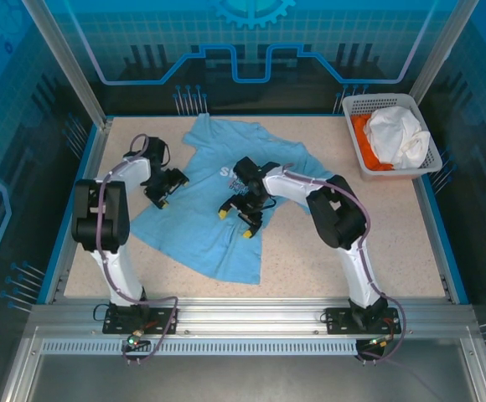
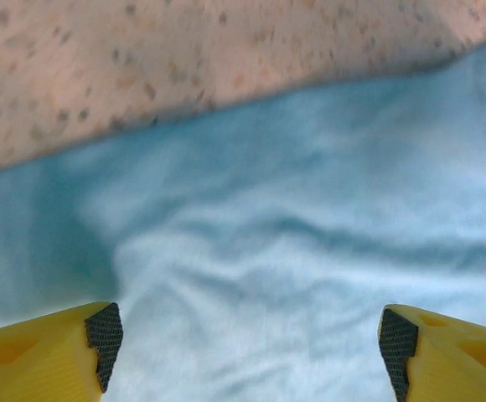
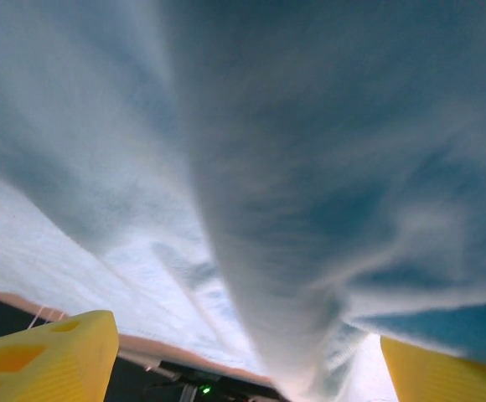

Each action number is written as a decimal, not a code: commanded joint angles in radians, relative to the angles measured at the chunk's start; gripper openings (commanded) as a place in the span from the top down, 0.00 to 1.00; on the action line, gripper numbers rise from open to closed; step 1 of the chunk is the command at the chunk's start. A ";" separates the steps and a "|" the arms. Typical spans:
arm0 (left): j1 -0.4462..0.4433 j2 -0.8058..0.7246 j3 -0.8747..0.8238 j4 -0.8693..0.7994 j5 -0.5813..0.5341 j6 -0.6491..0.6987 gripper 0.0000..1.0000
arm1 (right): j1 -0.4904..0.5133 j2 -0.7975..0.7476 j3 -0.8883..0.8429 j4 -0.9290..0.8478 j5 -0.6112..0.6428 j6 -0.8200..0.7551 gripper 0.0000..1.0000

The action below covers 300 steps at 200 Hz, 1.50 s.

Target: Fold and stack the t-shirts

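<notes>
Both grippers are hovering over blue shirt (image 1: 201, 230)
Left gripper (image 2: 243, 347) is hanging at shirt's left edge, claw apart; right gripper (image 1: 236, 223) is hanging over its middle, claw apart

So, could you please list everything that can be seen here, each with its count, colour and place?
blue t-shirt: 1, light blue, lying crumpled on the middle of the table
white shirt: 1 bundle, white, in the basket
orange shirt: 1 bundle, orange, in the basket, partly under the white one
basket: 1, white, far right corner
table: 1, speckled beige
left arm, right arm: 2, white and black, bases at near edge
left tool: 1, yellow fingers, open, at the blue t-shirt's left edge
right tool: 1, yellow fingers, open, over its middle
</notes>
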 commanded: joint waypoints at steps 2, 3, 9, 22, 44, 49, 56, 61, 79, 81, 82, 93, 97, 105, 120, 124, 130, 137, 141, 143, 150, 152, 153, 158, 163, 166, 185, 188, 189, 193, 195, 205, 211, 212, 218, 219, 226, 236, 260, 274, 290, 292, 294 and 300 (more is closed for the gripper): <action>-0.052 -0.172 -0.038 -0.016 -0.022 0.023 0.16 | -0.075 -0.129 -0.020 -0.106 0.138 -0.143 0.15; -0.057 -0.176 -0.040 -0.016 -0.024 0.024 0.16 | -0.077 -0.132 -0.021 -0.106 0.140 -0.148 0.15; -0.078 -0.206 -0.056 -0.018 -0.027 0.030 0.16 | -0.097 -0.161 -0.027 -0.111 0.148 -0.172 0.15; -0.141 -0.259 -0.089 -0.018 -0.029 0.043 0.17 | -0.144 -0.215 -0.050 -0.113 0.156 -0.220 0.15; -0.261 -0.302 -0.133 -0.049 0.008 0.024 0.17 | -0.258 -0.303 -0.130 -0.114 0.209 -0.292 0.16; -0.285 -0.306 -0.141 -0.060 0.019 0.010 0.18 | -0.285 -0.316 -0.146 -0.114 0.225 -0.308 0.16; -0.317 -0.310 -0.156 -0.078 0.023 -0.019 0.17 | -0.338 -0.330 -0.169 -0.112 0.247 -0.337 0.18; -0.333 -0.316 -0.175 -0.086 0.022 -0.045 0.18 | -0.368 -0.330 -0.177 -0.107 0.257 -0.357 0.21; -0.350 -0.345 -0.292 -0.047 0.026 -0.171 0.22 | -0.453 -0.280 -0.145 -0.109 0.304 -0.453 0.29; -0.349 -0.348 -0.305 -0.039 0.025 -0.184 0.23 | -0.457 -0.272 -0.137 -0.107 0.307 -0.462 0.30; -0.348 -0.349 -0.310 -0.035 0.025 -0.190 0.23 | -0.462 -0.268 -0.134 -0.107 0.309 -0.469 0.30; -0.347 -0.353 -0.358 0.006 0.019 -0.249 0.24 | -0.485 -0.215 -0.084 -0.090 0.310 -0.532 0.34; -0.348 -0.351 -0.368 0.017 0.015 -0.267 0.25 | -0.490 -0.195 -0.059 -0.091 0.315 -0.552 0.36; -0.346 -0.340 -0.380 0.032 0.000 -0.305 0.25 | -0.497 -0.148 -0.008 -0.105 0.335 -0.585 0.38; -0.327 -0.301 -0.397 0.077 0.000 -0.374 0.26 | -0.511 -0.077 0.062 -0.113 0.351 -0.617 0.38; -0.320 -0.290 -0.403 0.091 0.002 -0.390 0.26 | -0.513 -0.061 0.074 -0.114 0.355 -0.617 0.38; -0.312 -0.272 -0.407 0.109 -0.001 -0.409 0.26 | -0.517 -0.039 0.086 -0.114 0.353 -0.616 0.38; -0.302 -0.248 -0.409 0.125 -0.006 -0.428 0.26 | -0.518 -0.018 0.097 -0.116 0.345 -0.613 0.38; -0.293 -0.231 -0.409 0.134 -0.007 -0.437 0.26 | -0.521 -0.008 0.099 -0.118 0.340 -0.611 0.39; -0.290 -0.223 -0.408 0.137 -0.006 -0.441 0.26 | -0.520 -0.005 0.098 -0.118 0.339 -0.609 0.39; -0.273 -0.197 -0.404 0.155 -0.004 -0.445 0.26 | -0.519 0.001 0.088 -0.114 0.336 -0.601 0.39; -0.270 -0.189 -0.401 0.157 -0.004 -0.443 0.26 | -0.518 0.000 0.080 -0.111 0.336 -0.599 0.39; -0.268 -0.185 -0.398 0.159 -0.006 -0.442 0.26 | -0.518 -0.001 0.076 -0.108 0.335 -0.597 0.39; -0.261 -0.168 -0.386 0.162 -0.016 -0.432 0.26 | -0.517 -0.005 0.054 -0.097 0.335 -0.588 0.39; -0.255 -0.147 -0.364 0.150 -0.030 -0.417 0.26 | -0.518 -0.010 0.029 -0.088 0.334 -0.575 0.39; -0.251 -0.135 -0.350 0.141 -0.039 -0.408 0.26 | -0.517 -0.015 0.011 -0.081 0.333 -0.568 0.38; -0.231 -0.050 -0.239 0.085 -0.080 -0.334 0.26 | -0.518 -0.059 -0.112 -0.047 0.311 -0.512 0.37; -0.229 -0.036 -0.218 0.074 -0.084 -0.323 0.26 | -0.517 -0.070 -0.134 -0.043 0.305 -0.499 0.37; -0.228 -0.031 -0.212 0.070 -0.085 -0.320 0.26 | -0.517 -0.073 -0.141 -0.042 0.303 -0.495 0.37; -0.226 -0.014 -0.183 0.054 -0.091 -0.303 0.25 | -0.515 -0.092 -0.174 -0.035 0.295 -0.474 0.37; -0.225 -0.004 -0.169 0.047 -0.094 -0.295 0.25 | -0.515 -0.103 -0.190 -0.030 0.290 -0.463 0.37; -0.218 0.042 -0.100 0.012 -0.108 -0.260 0.25 | -0.511 -0.162 -0.287 0.002 0.272 -0.404 0.36; -0.214 0.068 -0.064 -0.003 -0.117 -0.239 0.25 | -0.506 -0.201 -0.346 0.015 0.263 -0.359 0.35; -0.213 0.071 -0.057 -0.006 -0.118 -0.236 0.25 | -0.506 -0.206 -0.358 0.020 0.261 -0.353 0.35; -0.207 0.098 -0.022 -0.018 -0.124 -0.218 0.25 | -0.505 -0.242 -0.417 0.038 0.241 -0.311 0.35; -0.206 0.103 -0.017 -0.020 -0.125 -0.216 0.25 | -0.505 -0.246 -0.426 0.043 0.238 -0.304 0.35; -0.197 0.135 0.020 -0.031 -0.124 -0.197 0.24 | -0.501 -0.283 -0.493 0.072 0.215 -0.263 0.35; -0.180 0.177 0.069 -0.038 -0.116 -0.177 0.24 | -0.485 -0.316 -0.562 0.080 0.201 -0.220 0.35; -0.159 0.273 0.212 -0.064 -0.095 -0.110 0.24 | -0.428 -0.383 -0.681 0.094 0.167 -0.133 0.34; -0.161 0.333 0.314 -0.085 -0.082 -0.062 0.24 | -0.384 -0.431 -0.743 0.129 0.148 -0.057 0.34; -0.165 0.398 0.417 -0.081 -0.048 -0.024 0.24 | -0.319 -0.471 -0.814 0.163 0.147 0.029 0.33; -0.166 0.402 0.432 -0.081 -0.047 -0.020 0.24 | -0.310 -0.473 -0.817 0.167 0.147 0.042 0.33; -0.167 0.411 0.441 -0.079 -0.045 -0.015 0.24 | -0.302 -0.477 -0.820 0.171 0.147 0.054 0.33; -0.172 0.432 0.479 -0.075 -0.040 -0.001 0.24 | -0.274 -0.479 -0.827 0.179 0.147 0.084 0.33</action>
